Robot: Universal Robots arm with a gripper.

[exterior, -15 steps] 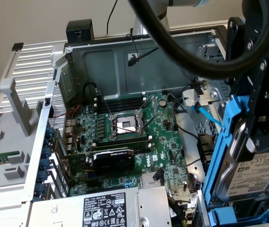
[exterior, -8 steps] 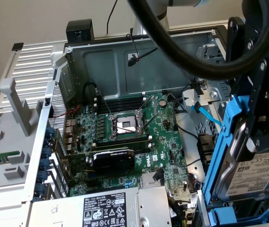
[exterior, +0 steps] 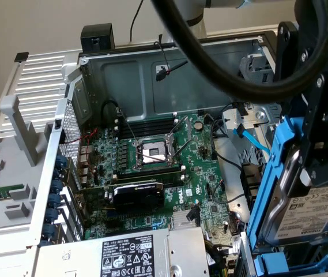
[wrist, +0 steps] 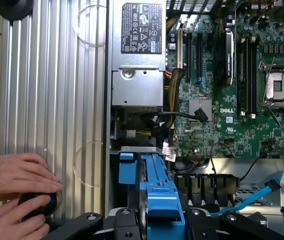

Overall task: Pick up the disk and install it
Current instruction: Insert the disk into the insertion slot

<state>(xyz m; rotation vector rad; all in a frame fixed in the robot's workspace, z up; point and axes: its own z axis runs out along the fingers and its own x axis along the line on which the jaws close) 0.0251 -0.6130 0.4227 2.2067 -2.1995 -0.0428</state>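
Observation:
The disk [exterior: 310,214], a silver drive with a white label in a bright blue carrier [exterior: 270,184], hangs on edge over the open computer case at the exterior view's right. My black gripper [exterior: 313,156] is shut on it from above. In the wrist view the carrier's blue edge [wrist: 159,200] sits between my two black fingers [wrist: 127,225], with the gripper [wrist: 159,222] above the drive bay area beside the motherboard.
The green motherboard [exterior: 152,156] fills the case, with the silver power supply [exterior: 135,254] near it. Another blue carrier [wrist: 127,170] sits below the held disk. A blue data cable [wrist: 251,200] lies loose nearby. A person's hands [wrist: 17,175] rest on the ribbed panel beside the case.

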